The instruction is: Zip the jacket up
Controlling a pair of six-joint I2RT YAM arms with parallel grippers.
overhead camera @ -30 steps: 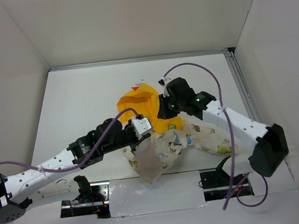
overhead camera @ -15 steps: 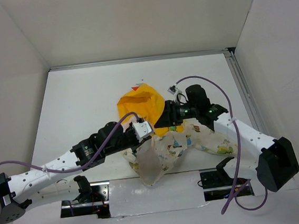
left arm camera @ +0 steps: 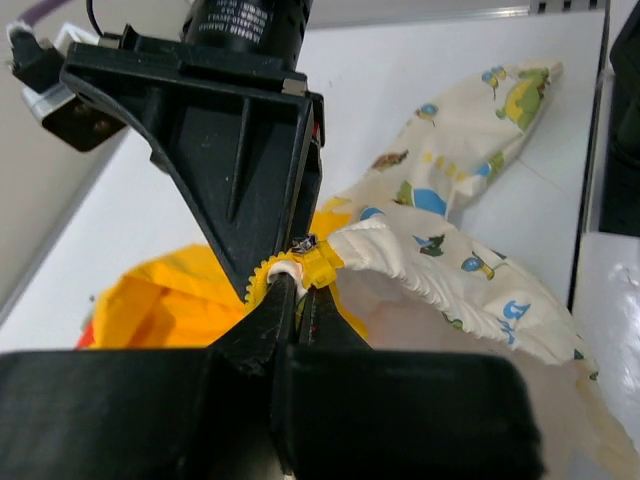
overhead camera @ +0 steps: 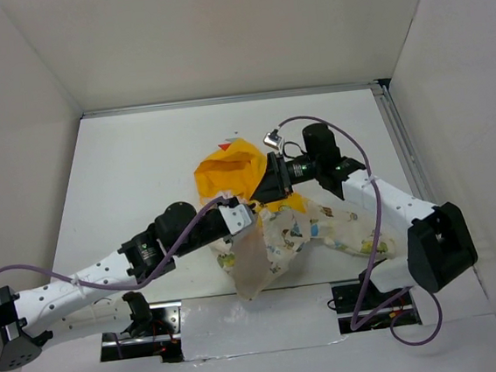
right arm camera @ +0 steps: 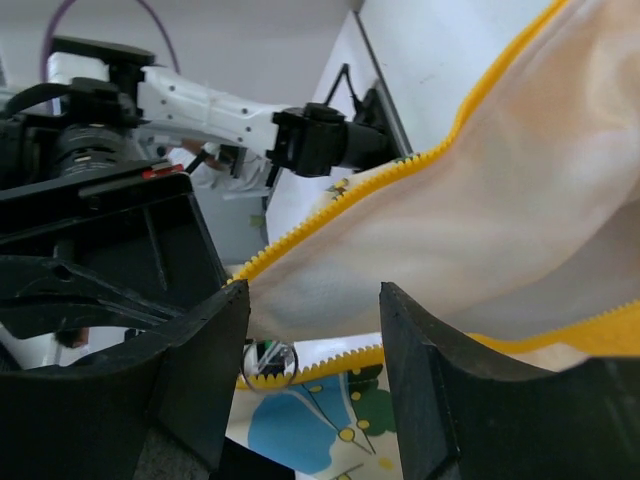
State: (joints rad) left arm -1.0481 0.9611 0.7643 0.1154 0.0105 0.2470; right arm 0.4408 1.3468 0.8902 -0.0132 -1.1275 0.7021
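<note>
The jacket [overhead camera: 323, 230] lies crumpled mid-table, cream with cartoon print, its yellow hood [overhead camera: 227, 172] towards the back. My left gripper [overhead camera: 244, 215] is shut on the jacket's front edge and holds a pale flap lifted. In the left wrist view the left gripper [left arm camera: 297, 288] pinches the yellow zipper end [left arm camera: 320, 262]. My right gripper [overhead camera: 264, 193] stands open right beside it, over the hood's edge. In the right wrist view the right gripper [right arm camera: 315, 340] has yellow zipper teeth [right arm camera: 330, 205] and a small metal ring [right arm camera: 268, 365] between its fingers, untouched.
White walls close in the table on three sides. A metal rail [overhead camera: 402, 145] runs along the right edge. Both arms cross close together over the jacket. A purple cable [overhead camera: 349, 141] loops above the right arm. A sleeve [left arm camera: 500, 95] spreads to the right.
The right gripper has opened and let go. It dipped towards the near edge, then swung back left to face the left gripper. The left gripper has shifted slightly right, still holding the jacket edge.
</note>
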